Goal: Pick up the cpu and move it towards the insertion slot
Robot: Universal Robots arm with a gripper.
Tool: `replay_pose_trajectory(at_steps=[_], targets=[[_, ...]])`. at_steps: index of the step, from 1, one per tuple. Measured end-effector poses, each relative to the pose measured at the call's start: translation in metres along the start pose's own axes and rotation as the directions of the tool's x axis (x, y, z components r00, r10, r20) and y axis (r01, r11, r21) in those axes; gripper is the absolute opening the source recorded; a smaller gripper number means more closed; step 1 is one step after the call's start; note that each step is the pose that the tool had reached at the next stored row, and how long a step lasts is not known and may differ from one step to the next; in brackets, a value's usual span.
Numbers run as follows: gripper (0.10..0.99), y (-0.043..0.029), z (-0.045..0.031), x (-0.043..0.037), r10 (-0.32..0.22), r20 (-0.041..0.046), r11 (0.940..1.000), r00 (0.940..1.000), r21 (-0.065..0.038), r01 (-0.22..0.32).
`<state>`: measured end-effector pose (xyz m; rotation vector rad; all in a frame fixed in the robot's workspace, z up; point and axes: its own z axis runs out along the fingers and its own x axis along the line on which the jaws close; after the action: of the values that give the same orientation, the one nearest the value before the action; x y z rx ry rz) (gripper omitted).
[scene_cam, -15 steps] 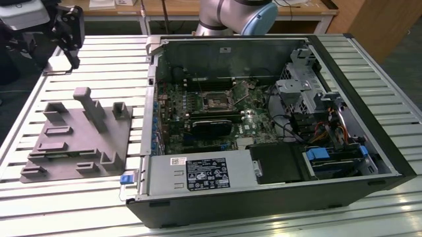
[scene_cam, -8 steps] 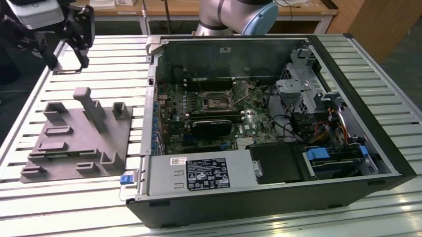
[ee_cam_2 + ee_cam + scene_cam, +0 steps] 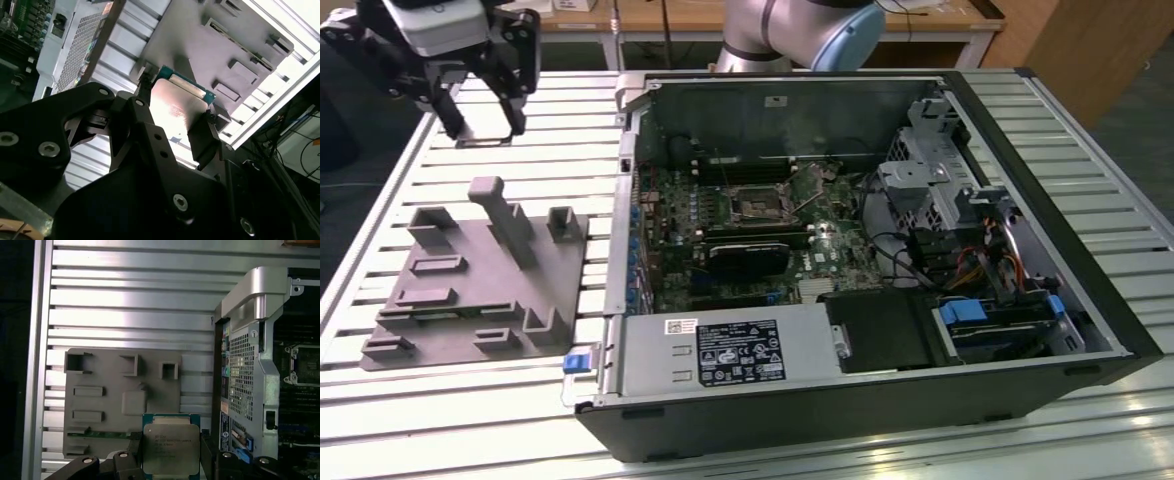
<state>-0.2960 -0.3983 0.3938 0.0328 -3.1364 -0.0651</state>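
Note:
My gripper (image 3: 483,125) hangs above the slatted table at the far corner on the exterior view's left, beyond the grey fixture plate (image 3: 467,290). It is shut on the cpu (image 3: 170,449), a small square chip with a silver metal top and a green edge. Both wrist views show the chip (image 3: 177,102) pinched between the two black fingers (image 3: 202,135), lifted above the plate. The insertion slot (image 3: 758,207), a square socket with a dark centre and a metal frame, lies on the motherboard inside the open computer case. It is well to the exterior view's right of the gripper and appears again (image 3: 302,365) in the first wrist view.
The open computer case (image 3: 854,400) fills the middle and right of the table, its raised metal wall (image 3: 630,180) standing between gripper and motherboard. A long black card (image 3: 747,255) lies just in front of the socket. Grey blocks (image 3: 500,215) stick up from the fixture plate.

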Motion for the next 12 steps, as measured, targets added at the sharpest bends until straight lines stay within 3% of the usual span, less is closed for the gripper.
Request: replay_pose_trajectory(at_steps=[12], targets=[[0.545, 0.0067, 0.0002, -0.0305, 0.000, -0.0001, 1.0000, 1.0000, 0.000, 0.000]])
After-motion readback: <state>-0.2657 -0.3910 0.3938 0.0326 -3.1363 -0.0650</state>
